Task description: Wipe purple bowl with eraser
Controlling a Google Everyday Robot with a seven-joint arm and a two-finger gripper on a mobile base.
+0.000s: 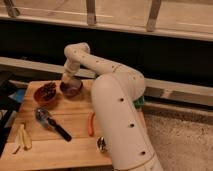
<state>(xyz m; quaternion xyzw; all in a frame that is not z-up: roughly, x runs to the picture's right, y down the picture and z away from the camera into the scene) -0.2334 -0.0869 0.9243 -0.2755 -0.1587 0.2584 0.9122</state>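
Held above the purple bowl (71, 88), the tool (68, 80) is clenched.

purple bowl (71, 89) dull purple | fruit bowl (45, 94) orange-brown | arm (117, 102) cream

Arm (117, 107): off-white/cream smooth plastic shell, thick rounded tube segments w/ bulbous joints. Lower segment nearest camera is widest, fat cylinder; narrows toward the far end. Small dark round dots (screw holes or fasteners, can't tell which) run along the shell in a row. Faint seam lines btwn segments. Elbow-like rounded cap at top, same cream colour. Hand (68, 80): at the far end, above purple bowl (71, 89), same cream colour as the arm, closed; detail too small to make out.
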